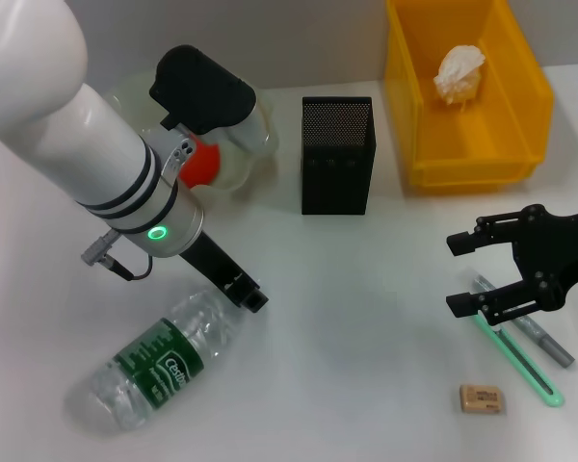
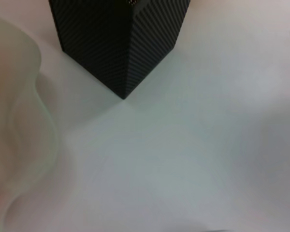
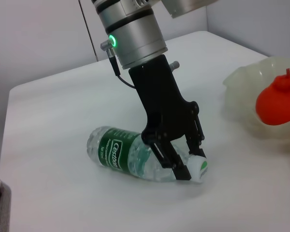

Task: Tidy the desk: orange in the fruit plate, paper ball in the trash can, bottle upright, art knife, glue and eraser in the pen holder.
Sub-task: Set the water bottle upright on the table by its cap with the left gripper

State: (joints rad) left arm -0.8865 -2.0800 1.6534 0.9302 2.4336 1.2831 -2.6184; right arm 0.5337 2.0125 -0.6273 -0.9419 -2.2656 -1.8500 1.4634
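The clear bottle (image 1: 159,361) with a green label lies on its side at the front left. My left gripper (image 1: 247,294) is down at its neck, its fingers (image 3: 170,160) closed on either side just behind the white cap (image 3: 199,170). The orange (image 1: 202,162) sits in the pale-green fruit plate (image 1: 260,135), half hidden by my left arm. The paper ball (image 1: 459,74) lies in the yellow trash can (image 1: 520,115). My right gripper (image 1: 459,273) hangs open just above the green art knife (image 1: 520,358) and a grey pen-shaped glue stick (image 1: 547,341). The tan eraser (image 1: 482,397) lies in front of them. The black mesh pen holder (image 1: 337,154) stands mid-table.
In the left wrist view the pen holder (image 2: 121,43) stands beside the wavy rim of the fruit plate (image 2: 24,121). A bare white tabletop (image 1: 356,337) stretches between the bottle and the stationery. The trash can is at the back right.
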